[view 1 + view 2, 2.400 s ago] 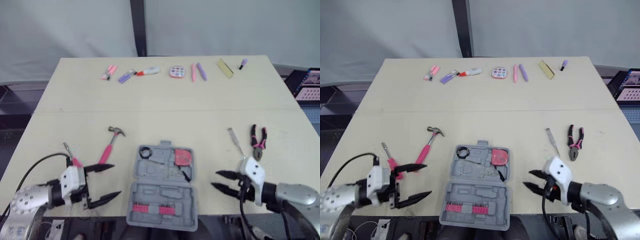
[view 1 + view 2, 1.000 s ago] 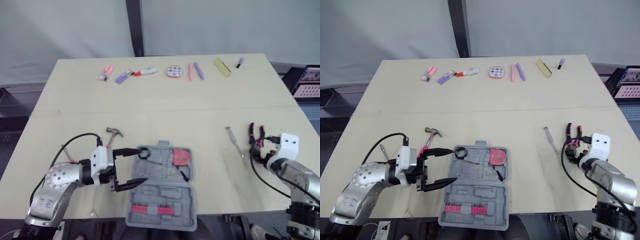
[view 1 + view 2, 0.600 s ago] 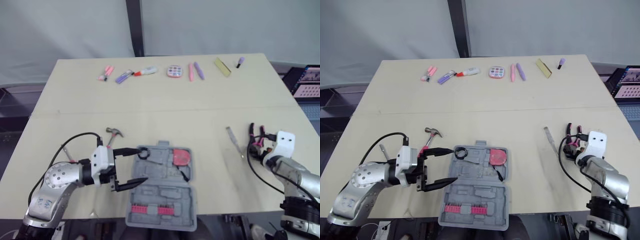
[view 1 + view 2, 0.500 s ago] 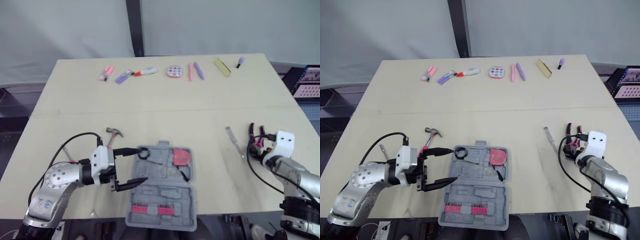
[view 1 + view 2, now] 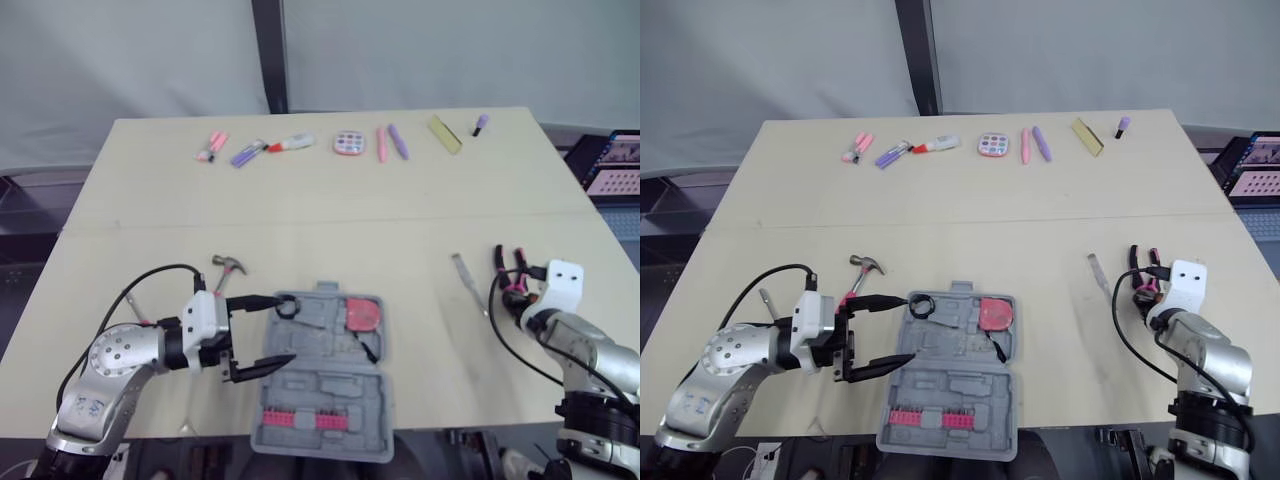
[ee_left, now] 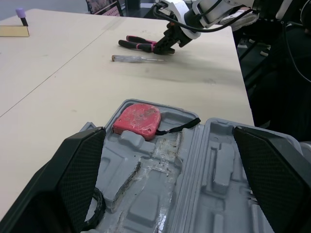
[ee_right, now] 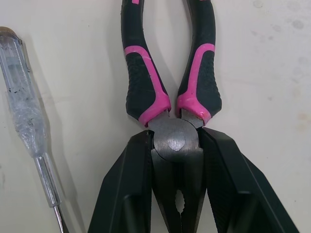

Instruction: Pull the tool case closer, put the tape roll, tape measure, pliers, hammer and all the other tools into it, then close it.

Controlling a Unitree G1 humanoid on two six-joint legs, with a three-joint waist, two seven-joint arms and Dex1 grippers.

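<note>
The grey tool case (image 5: pixel 325 385) lies open at the table's near edge, with a pink tape measure (image 5: pixel 366 312) and a black tape roll (image 5: pixel 290 304) in its far half. My left gripper (image 5: pixel 286 329) is open, its fingers reaching over the case's left side. To the left lie a pink-handled hammer (image 5: pixel 225 278) and a small screwdriver (image 5: pixel 135 305). At the right, the pink-and-black pliers (image 7: pixel 170 97) lie flat on the table. My right gripper (image 7: pixel 176 141) is shut on their head. A clear-handled screwdriver (image 7: pixel 26 121) lies beside them.
A row of small things runs along the far edge: pink and purple markers (image 5: pixel 240 152), a round pink item (image 5: pixel 350 143), and a yellow block (image 5: pixel 447 134). A dark object (image 5: pixel 610 165) stands beyond the table's right side. The case sits right at the near edge.
My left gripper came in from the near left edge to the case's left side. My right gripper swung out to the pliers and closed around their head, then held nearly still.
</note>
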